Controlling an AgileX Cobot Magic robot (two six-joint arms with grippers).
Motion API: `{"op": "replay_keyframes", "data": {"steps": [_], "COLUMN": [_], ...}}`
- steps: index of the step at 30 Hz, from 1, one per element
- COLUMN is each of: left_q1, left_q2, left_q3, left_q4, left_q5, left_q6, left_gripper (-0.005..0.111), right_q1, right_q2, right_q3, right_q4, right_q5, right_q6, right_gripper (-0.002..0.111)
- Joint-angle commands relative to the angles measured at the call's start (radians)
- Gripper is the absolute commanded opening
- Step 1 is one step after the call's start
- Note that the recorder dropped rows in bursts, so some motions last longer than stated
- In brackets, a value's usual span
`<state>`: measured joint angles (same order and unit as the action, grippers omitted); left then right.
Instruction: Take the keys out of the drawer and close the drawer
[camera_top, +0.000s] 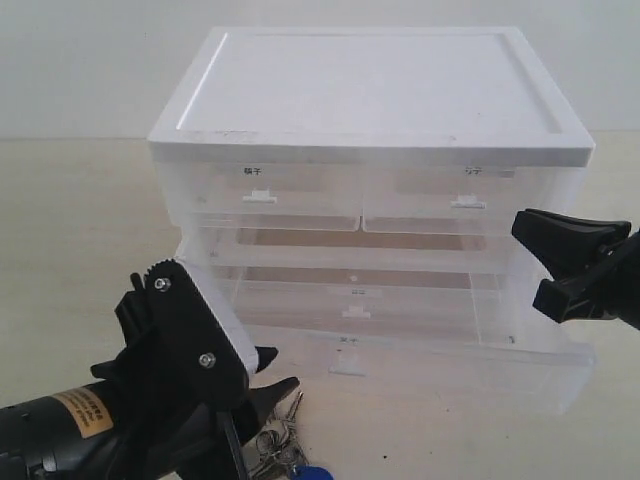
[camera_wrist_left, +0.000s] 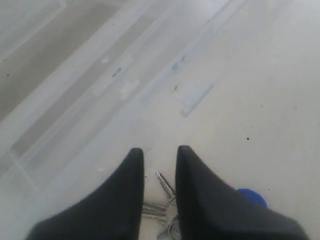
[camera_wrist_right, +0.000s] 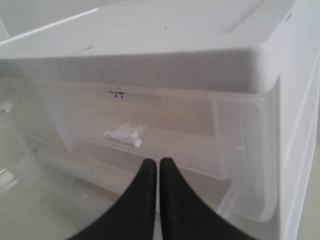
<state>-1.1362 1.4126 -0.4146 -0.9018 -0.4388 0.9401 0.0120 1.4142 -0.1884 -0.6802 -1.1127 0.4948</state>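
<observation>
The keys (camera_top: 283, 435) lie on the table in front of the cabinet, with their blue fob (camera_top: 315, 472) at the lower edge of the exterior view. My left gripper (camera_top: 272, 375) hovers just over them, nearly shut. In the left wrist view the silver keys (camera_wrist_left: 165, 184) show on the tabletop between the two black fingers (camera_wrist_left: 200, 170), and the fob (camera_wrist_left: 252, 197) peeks out beside one finger. The bottom drawer (camera_top: 450, 372) of the clear cabinet is pulled out. My right gripper (camera_top: 530, 260) hangs at the cabinet's right side; its fingers (camera_wrist_right: 150, 172) are shut on nothing.
The clear plastic cabinet has a white lid (camera_top: 370, 90) and two small upper drawers (camera_top: 260, 200). A wider middle drawer (camera_top: 355, 300) sits above the open one. The pale table (camera_top: 70, 230) extends to the cabinet's left.
</observation>
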Motion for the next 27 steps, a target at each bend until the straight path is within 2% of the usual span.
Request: {"op": "replay_keyframes", "data": {"steps": [1,3,10,15,23,27], "left_q1": [-0.002,-0.002,-0.002,0.005,0.07,0.07], "left_q2": [0.055,0.086,0.159,0.212,0.278,0.278], "left_q3": [-0.013,-0.027,-0.087,-0.13,-0.179,-0.179], "left_q4": [0.105,0.142,0.144,0.144,0.144,0.145], "left_q5": [-0.017,-0.043,-0.196,-0.232,-0.256,-0.328], "left_q6": [-0.054,-0.108,-0.114,-0.114,-0.118,-0.137], "left_gripper": [0.005,0.004,0.004,0.004,0.004,0.004], "right_q1": [-0.002,-0.002,-0.002,-0.002,-0.002,-0.002], "right_q2": [0.004,0.004,0.004,0.004,0.004,0.004], "right_q3": [-0.003,-0.003,-0.003,-0.003,-0.003,-0.003], "right_q4": [-0.008,-0.008,-0.044,-0.055,-0.103,-0.103], "right_q5": [-0.001,-0.001,-0.062,-0.08,-0.108,-0.108], "right_q6": [0.001,0.001,0.006,0.006,0.006,0.006], "right_gripper": [0.0,0.0,0.0,0.0,0.0,0.0]}}
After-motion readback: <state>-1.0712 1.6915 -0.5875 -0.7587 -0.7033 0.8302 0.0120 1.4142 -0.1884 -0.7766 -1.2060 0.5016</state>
